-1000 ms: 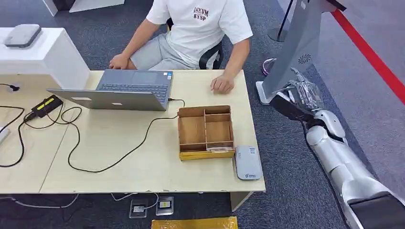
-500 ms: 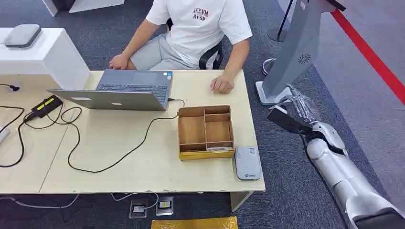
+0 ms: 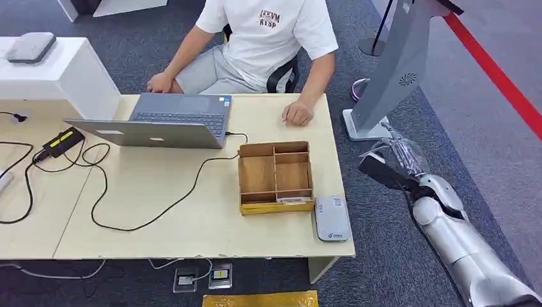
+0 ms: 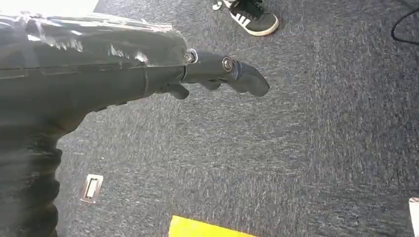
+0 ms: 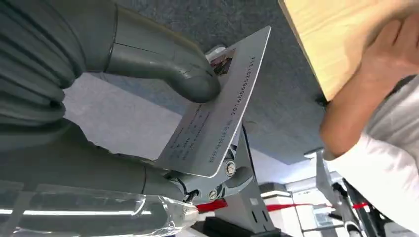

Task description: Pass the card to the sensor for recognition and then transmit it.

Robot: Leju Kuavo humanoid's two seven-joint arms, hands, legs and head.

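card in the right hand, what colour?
Silver-grey card with dark printed text, pinched by the right hand; clearest in the right wrist view.

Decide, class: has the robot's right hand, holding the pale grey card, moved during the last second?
Yes. The right hand has drawn back toward the robot, away from the grey stand's white base, with the card.
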